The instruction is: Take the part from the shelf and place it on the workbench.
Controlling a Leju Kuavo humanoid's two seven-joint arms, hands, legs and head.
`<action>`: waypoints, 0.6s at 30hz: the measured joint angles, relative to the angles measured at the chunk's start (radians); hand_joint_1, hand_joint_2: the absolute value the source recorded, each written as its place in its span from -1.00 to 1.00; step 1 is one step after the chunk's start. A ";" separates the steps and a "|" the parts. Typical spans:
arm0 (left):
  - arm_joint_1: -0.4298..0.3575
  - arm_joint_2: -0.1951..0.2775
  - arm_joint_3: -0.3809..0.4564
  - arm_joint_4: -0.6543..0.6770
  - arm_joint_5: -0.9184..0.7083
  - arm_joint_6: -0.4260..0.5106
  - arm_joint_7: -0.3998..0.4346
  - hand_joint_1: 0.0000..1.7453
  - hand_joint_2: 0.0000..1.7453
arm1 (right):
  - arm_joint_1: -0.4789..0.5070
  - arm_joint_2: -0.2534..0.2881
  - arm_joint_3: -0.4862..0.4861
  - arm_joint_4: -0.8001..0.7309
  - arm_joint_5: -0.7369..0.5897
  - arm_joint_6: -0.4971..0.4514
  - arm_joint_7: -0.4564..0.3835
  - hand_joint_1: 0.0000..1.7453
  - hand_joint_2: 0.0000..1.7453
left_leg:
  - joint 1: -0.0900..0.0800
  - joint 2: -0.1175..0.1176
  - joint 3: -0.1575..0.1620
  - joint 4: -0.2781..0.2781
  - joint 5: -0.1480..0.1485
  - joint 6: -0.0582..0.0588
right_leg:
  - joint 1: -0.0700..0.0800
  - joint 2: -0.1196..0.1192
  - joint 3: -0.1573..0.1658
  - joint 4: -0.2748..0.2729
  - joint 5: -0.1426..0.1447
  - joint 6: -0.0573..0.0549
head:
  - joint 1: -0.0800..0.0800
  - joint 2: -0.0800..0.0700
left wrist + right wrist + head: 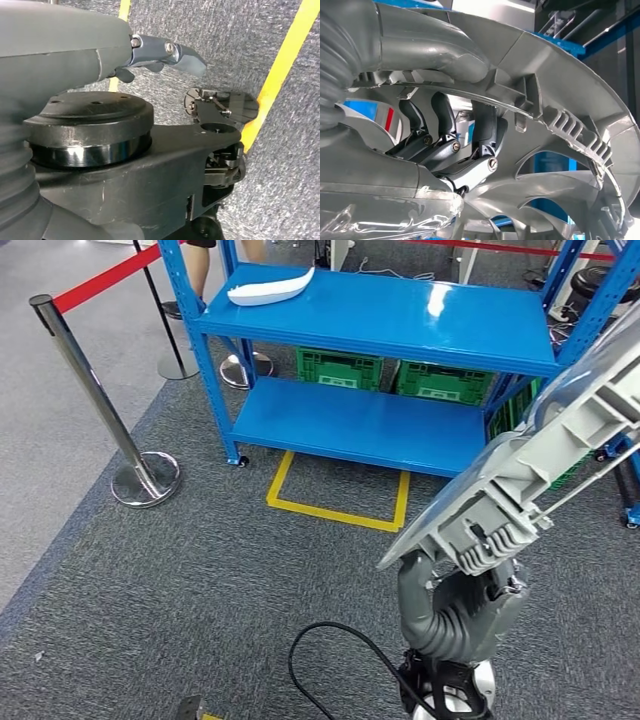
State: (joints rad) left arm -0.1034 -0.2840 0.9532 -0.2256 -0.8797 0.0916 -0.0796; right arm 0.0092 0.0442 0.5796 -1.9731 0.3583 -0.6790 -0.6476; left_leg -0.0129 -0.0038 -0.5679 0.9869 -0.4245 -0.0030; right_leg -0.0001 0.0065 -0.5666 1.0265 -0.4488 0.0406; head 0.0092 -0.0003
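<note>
Head view: our right hand (pixel 460 615) fingers (pixel 444 112) grasp the grey ribbed part (pixel 528 465) over carpet (pixel 226 570) before the shelf (pixel 392 320); our left hand (pixel 166 52) fingers we cannot judge.

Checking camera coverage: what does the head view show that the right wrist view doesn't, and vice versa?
Head view alone: the whole blue shelf, a white part on its top level, green crates behind, the yellow floor marking and a stanchion.
Right wrist view alone: the fingers curled around a rib on the underside of the part.
Both: the right hand holding the large grey part.
</note>
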 joint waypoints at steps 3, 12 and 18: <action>0.000 0.001 0.000 0.000 -0.001 0.000 0.000 -1.00 1.00 | -0.002 0.001 0.000 0.000 0.007 0.000 0.001 1.00 1.00 | 0.002 0.000 -0.010 0.005 0.002 -0.016 | 0.001 0.003 -0.008 -0.002 0.006 -0.017 | -0.001 0.000; 0.000 0.003 -0.001 0.000 0.000 0.000 0.000 -1.00 1.00 | -0.006 0.001 0.000 0.008 0.022 0.000 0.040 1.00 1.00 | 0.010 0.013 -0.087 0.180 -0.062 -0.041 | -0.004 -0.036 -0.022 -0.006 0.019 -0.032 | -0.008 0.000; 0.000 0.002 -0.001 0.000 -0.003 0.003 0.004 -1.00 1.00 | -0.009 0.001 0.000 0.011 0.021 0.000 0.045 1.00 1.00 | 0.006 0.028 -0.010 0.006 -0.005 -0.009 | 0.004 -0.079 -0.032 0.003 0.018 -0.003 | -0.008 0.000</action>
State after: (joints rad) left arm -0.1032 -0.2818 0.9518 -0.2255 -0.8827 0.0948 -0.0752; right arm 0.0004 0.0454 0.5798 -1.9618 0.3795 -0.6789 -0.6026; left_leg -0.0074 0.0244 -0.5781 0.9931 -0.4299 -0.0120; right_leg 0.0043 -0.0726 -0.5983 1.0299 -0.4306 0.0381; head 0.0016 -0.0002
